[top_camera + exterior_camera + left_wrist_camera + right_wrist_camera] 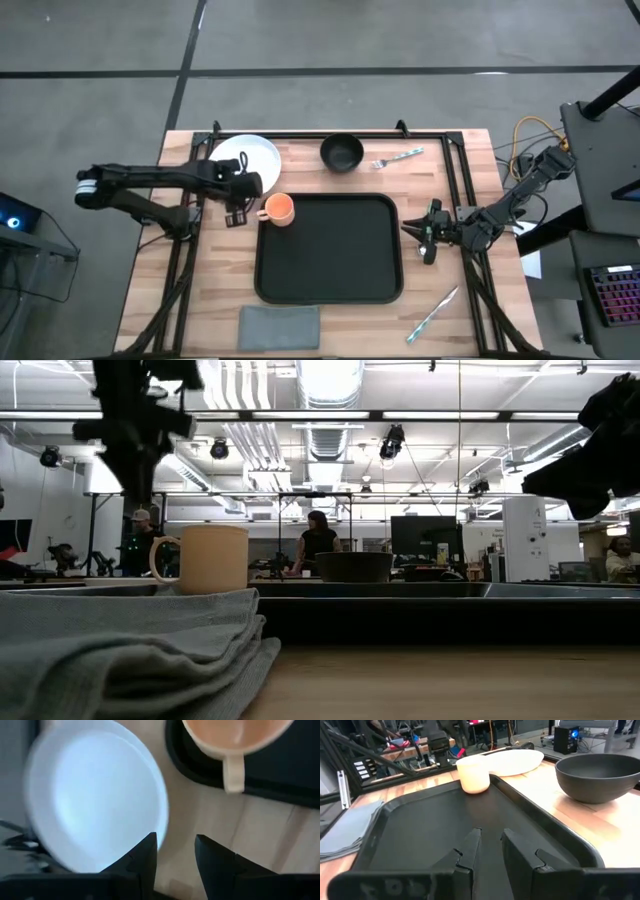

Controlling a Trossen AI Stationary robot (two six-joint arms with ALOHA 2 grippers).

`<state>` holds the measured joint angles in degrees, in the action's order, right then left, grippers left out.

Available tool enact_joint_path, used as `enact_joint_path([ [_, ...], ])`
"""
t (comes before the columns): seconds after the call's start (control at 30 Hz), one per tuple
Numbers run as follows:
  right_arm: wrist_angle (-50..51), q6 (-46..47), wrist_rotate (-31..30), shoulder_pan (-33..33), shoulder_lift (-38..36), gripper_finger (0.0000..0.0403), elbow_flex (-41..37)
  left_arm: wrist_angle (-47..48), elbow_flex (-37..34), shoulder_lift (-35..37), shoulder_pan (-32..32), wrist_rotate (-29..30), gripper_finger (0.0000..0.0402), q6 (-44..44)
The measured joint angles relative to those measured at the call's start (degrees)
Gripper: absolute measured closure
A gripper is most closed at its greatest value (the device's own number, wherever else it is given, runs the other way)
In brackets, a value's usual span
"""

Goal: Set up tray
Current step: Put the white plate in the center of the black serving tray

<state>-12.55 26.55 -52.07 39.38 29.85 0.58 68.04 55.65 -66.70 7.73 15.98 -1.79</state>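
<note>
The black tray (330, 248) lies at the centre of the desk (440, 320) in the high view, with an orange cup (279, 209) in its upper left corner. The left pincer (238, 215) hovers just left of the cup beside the white plate (250, 152), fingers narrowly apart, holding nothing. The right pincer (418, 231) sits at the tray's right edge, narrow and empty.

Overhead, table-level, two wrist views

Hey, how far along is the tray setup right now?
Done: the orange mug sits in the tray's corner. In hand: nothing; the left gripper hangs open beside the mug's handle, the right gripper at the tray's opposite edge. Left: plate, bowl, fork, knife and grey cloth.
</note>
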Motion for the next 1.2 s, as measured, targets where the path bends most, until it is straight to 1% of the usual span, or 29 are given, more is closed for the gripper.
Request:
enact_joint_path([
  [0.07,-0.1,0.0,0.2,0.0,-0.1,0.0327,0.0,-2.7,-4.1,1.6,2.2,-2.6,0.0287,2.3],
  [0.17,-0.4,0.0,1.3,0.0,-0.1,0.0313,0.0,-5.1,-8.8,2.5,4.6,-3.6,0.0287,4.9],
  [0.33,-1.7,0.0,2.9,0.0,-0.1,0.0291,0.0,-7.1,-12.3,2.0,8.1,-5.1,0.0287,6.8],
  [0.5,-1.9,0.0,2.7,0.0,-0.1,0.0276,0.0,-9.1,-13.3,-0.9,12.2,-7.2,0.0287,7.3],
  [0.57,-2.2,0.0,2.7,0.0,-0.1,0.0272,0.0,-10.1,-12.9,-2.4,12.7,-7.4,0.0287,8.0],
  [0.7,-3.0,0.0,2.6,0.0,-0.1,0.0266,0.0,-15.5,-12.5,-4.1,13.0,-7.7,0.0287,12.5],
  [0.83,-3.0,0.0,2.6,0.0,0.0,0.0262,0.0,-16.3,-12.7,-6.2,13.0,-8.6,0.0287,13.5],
  [1.03,-2.9,-0.1,2.6,0.0,0.0,0.0264,0.0,-18.9,-14.3,-7.2,14.0,-8.4,0.0287,14.8],
  [1.2,-2.8,-0.1,2.8,0.0,0.0,0.0260,0.0,-22.3,-15.6,-7.2,16.5,-8.9,0.0287,16.0],
])
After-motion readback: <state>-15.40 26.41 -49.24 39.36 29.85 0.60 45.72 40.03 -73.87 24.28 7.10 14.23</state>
